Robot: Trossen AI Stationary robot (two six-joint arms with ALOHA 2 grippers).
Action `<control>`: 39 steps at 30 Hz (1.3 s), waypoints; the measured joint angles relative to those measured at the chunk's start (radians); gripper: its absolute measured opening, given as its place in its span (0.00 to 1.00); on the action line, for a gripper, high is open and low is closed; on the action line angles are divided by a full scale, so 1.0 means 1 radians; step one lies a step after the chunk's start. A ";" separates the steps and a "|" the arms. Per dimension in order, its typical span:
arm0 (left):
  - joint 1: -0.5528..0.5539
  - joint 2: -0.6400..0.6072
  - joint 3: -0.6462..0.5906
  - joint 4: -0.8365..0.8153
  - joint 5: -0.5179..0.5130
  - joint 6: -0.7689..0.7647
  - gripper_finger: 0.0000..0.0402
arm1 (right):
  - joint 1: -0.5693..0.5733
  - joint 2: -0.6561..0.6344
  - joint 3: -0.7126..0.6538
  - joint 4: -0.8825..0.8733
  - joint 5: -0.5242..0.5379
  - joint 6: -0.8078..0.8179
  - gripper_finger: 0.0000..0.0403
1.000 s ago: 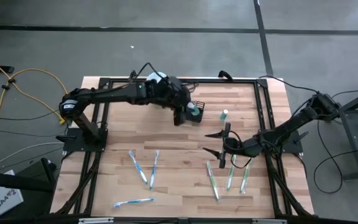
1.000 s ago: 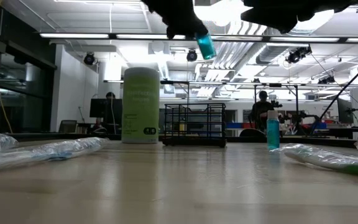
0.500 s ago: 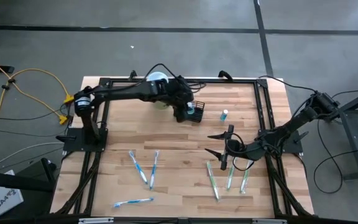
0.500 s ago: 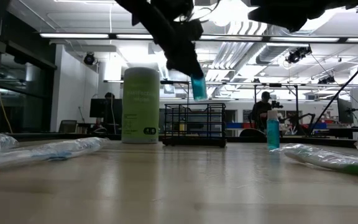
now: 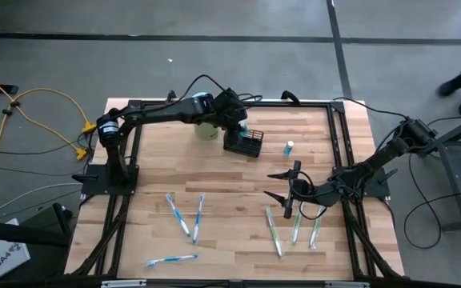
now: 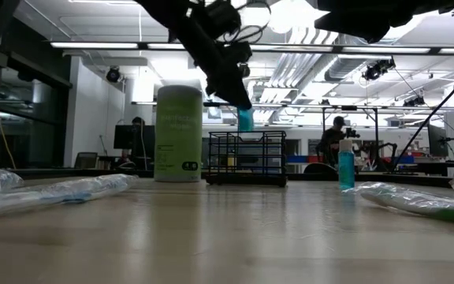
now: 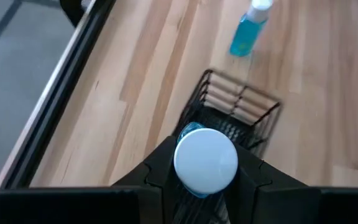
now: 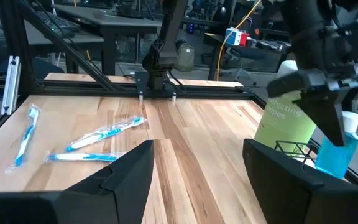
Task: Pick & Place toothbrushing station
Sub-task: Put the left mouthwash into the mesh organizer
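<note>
The black wire-mesh toothbrushing station (image 5: 244,144) stands upright on the wooden surface (image 5: 214,176), toward twelve o'clock of its centre in the high view and close to the far edge. Directly above the caddy's near end hangs the left tool (image 7: 205,186), its two dark fingers (image 7: 160,168) clamped on a small bottle of blue liquid with a white cap (image 7: 206,160); in the low view that bottle (image 6: 245,119) is upright with its bottom just over the caddy's top rim, apart from the wire. At nine o'clock of the caddy, just beside it, stands a pale green canister of wipes (image 6: 178,133), partly under the left arm in the high view. At three o'clock of the caddy, apart from it, a second small blue bottle with a white cap (image 5: 290,148) stands upright on the wood. Farther out, toward four o'clock, the right tool (image 5: 289,185) hovers over the surface with its fingers (image 8: 129,168) spread wide and holding nothing. Just beyond it, near five o'clock, lie three green-handled toothbrushes in clear wrappers (image 5: 294,228), side by side. Toward seven o'clock of the caddy, well apart, lie three blue-and-white wrapped toothbrushes (image 5: 184,218), two forming a narrow V and one alone nearer the front edge.
</note>
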 joint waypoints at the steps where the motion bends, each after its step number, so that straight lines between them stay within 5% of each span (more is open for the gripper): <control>1: 0.006 0.002 -0.001 -0.009 0.003 0.000 0.21 | 0.000 0.000 0.000 0.000 0.000 0.000 0.59; 39: -0.030 0.163 0.000 0.032 0.009 -0.044 0.21 | 0.000 0.000 0.000 -0.012 0.000 0.000 0.59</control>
